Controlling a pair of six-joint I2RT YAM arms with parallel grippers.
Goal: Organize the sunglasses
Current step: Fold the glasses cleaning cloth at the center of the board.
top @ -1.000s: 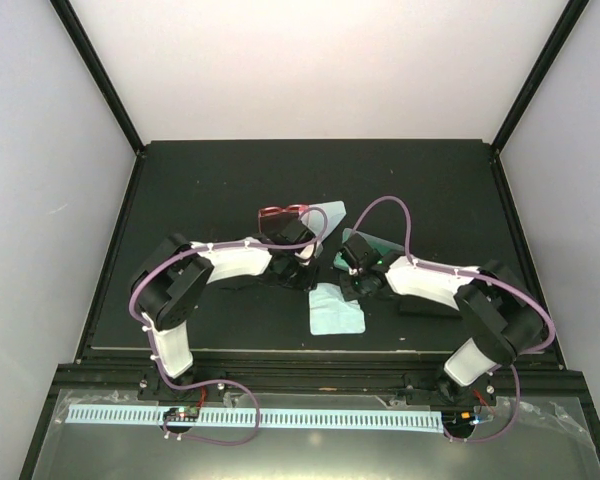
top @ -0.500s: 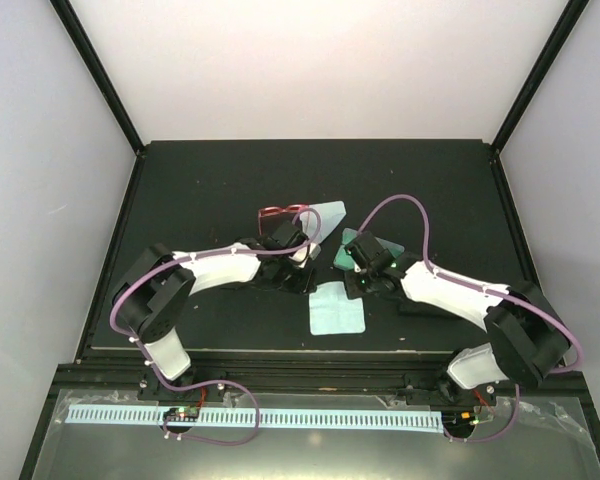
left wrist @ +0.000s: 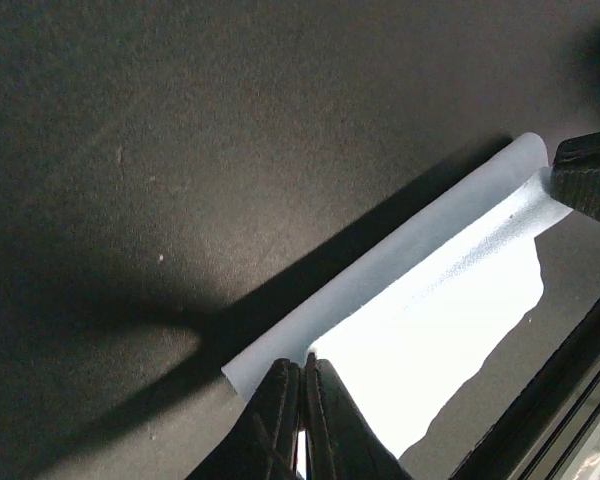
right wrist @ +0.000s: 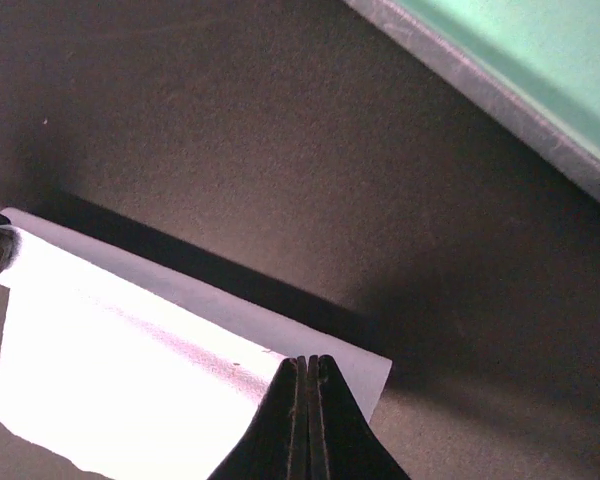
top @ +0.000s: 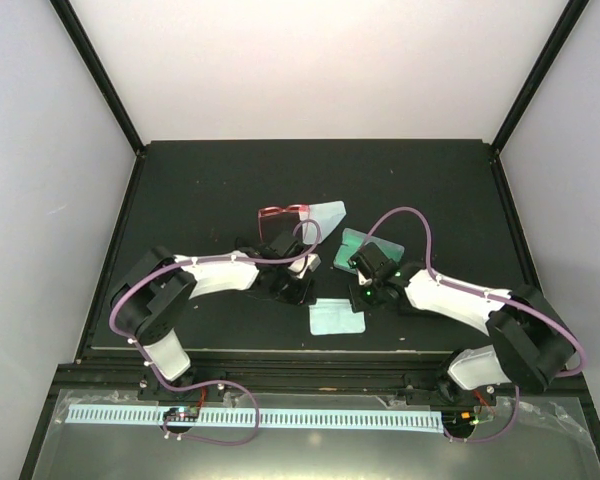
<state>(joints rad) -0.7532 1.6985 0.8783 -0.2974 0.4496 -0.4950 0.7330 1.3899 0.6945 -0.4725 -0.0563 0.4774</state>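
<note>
You have both ends of the near cleaning cloth [left wrist: 430, 300] pinched. The left gripper [left wrist: 302, 395] is clenched tight on one corner and the right gripper [right wrist: 308, 385] is clamped just as tight on the other. The edge between them is raised off the dark table [top: 200, 190] and casts a long shadow beneath it. This looks like a fold or a carry of the cloth, so treat the two arms as one. Move them at the same height and the same pace, and hold the raised edge just taut enough that it neither sags nor pulls out of a pinch. Carry the edge straight over the part lying flat so the corners meet squarely, and lower before you let go. The teal case [top: 370, 243] sits just beyond the right wrist, so give it room as you swing. The red sunglasses [top: 280, 213] lie farther back near the middle, touching the left edge of the second pale cloth [top: 325, 213] and well apart from your grip. The black pair cannot be made out in any view.
</note>
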